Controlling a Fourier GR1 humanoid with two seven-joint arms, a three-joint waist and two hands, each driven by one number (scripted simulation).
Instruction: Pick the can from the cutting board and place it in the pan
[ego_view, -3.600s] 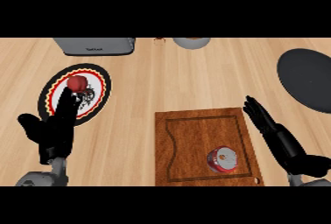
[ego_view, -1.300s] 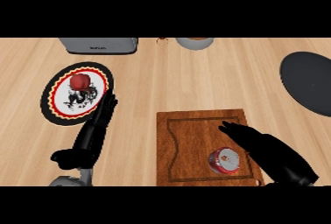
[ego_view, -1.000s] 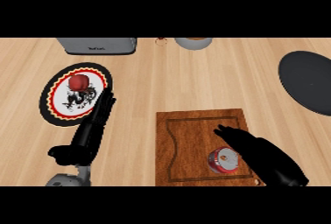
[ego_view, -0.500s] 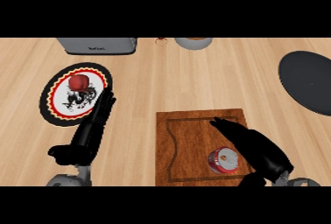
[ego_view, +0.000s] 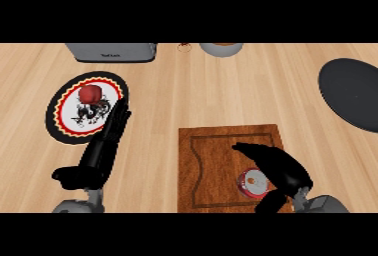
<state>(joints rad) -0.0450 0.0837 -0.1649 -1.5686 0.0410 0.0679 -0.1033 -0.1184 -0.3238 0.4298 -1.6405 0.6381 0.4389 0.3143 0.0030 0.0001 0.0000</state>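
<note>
In the head view we are arching our right hand (ego_view: 279, 167), fingers together, over the red-rimmed round can (ego_view: 252, 183) on the brown wooden cutting board (ego_view: 214, 150), well apart from the dark round pan (ego_view: 354, 97); our left hand (ego_view: 103, 147) is lying straight-fingered.

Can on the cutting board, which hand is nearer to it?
Right. The right hand partly covers the can; the left hand lies off the board, beside the plate.
</note>
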